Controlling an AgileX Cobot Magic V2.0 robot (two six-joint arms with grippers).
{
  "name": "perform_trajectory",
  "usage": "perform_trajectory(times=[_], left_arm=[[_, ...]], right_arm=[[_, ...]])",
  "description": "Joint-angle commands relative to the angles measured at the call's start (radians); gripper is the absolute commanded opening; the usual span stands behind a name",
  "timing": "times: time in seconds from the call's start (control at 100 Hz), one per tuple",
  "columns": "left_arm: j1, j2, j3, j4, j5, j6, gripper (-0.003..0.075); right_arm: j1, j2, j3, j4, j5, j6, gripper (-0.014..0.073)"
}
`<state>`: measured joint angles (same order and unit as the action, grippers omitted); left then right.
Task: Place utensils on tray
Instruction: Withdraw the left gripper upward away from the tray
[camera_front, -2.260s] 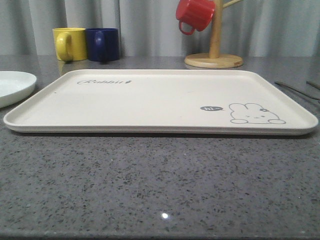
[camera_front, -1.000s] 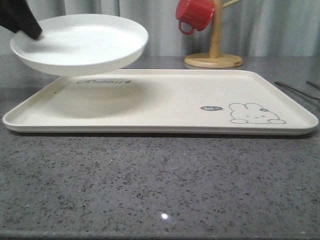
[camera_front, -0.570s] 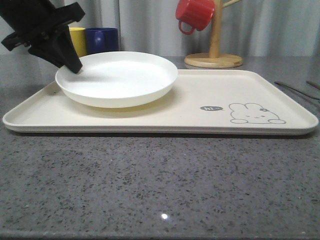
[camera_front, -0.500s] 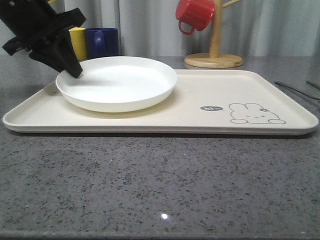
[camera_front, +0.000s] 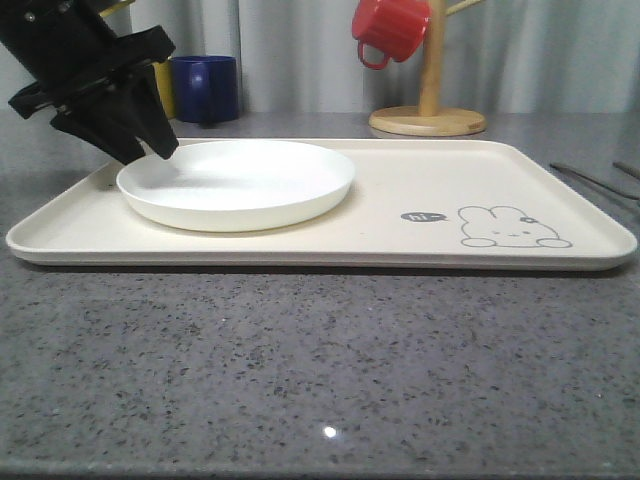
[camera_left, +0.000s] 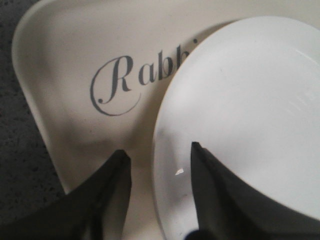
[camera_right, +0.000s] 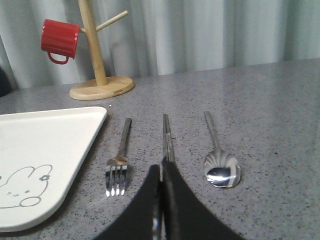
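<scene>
While the round white plate rests on the left half of the tray, the items stand as follows.

Tray: flat on the grey surface; rabbit drawing at its near right corner, script lettering partly covered by the plate.

Left gripper: fingers parted, straddling the plate rim, one inside the plate and one outside over the tray; whether they touch the rim cannot be told.

Right gripper: fingers closed together, nothing between them, tips just above the near end of the knife.

Utensils: on the surface to the right of the tray, off it, lying side by side. Fork nearest the tray, knife in the middle, spoon farthest.

Background: red mug hung on a wooden mug tree; blue mug behind the tray.
</scene>
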<state>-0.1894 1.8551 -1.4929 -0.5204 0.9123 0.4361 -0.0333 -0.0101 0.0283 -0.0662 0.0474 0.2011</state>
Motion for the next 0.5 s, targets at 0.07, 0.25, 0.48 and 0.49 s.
perform_trajectory(times=[0.07, 0.25, 0.48, 0.49], left_arm=[[-0.009, -0.066, -0.031, -0.040, -0.062, -0.009, 0.0304], [-0.009, -0.171, -0.011, -0.037, -0.164, -0.009, 0.0304], [-0.009, -0.425, 0.181, -0.023, -0.442, -0.009, 0.0304], [-0.009, -0.435, 0.200, -0.022, -0.452, -0.009, 0.0304]], right_arm=[[-0.005, -0.020, -0.019, -0.011, -0.083, -0.009, -0.0069], [-0.005, -0.020, -0.019, -0.011, -0.083, -0.009, -0.0069], [-0.005, -0.020, -0.019, -0.011, -0.083, -0.009, -0.0069], [-0.005, -0.020, -0.019, -0.011, -0.083, -0.009, -0.0069]])
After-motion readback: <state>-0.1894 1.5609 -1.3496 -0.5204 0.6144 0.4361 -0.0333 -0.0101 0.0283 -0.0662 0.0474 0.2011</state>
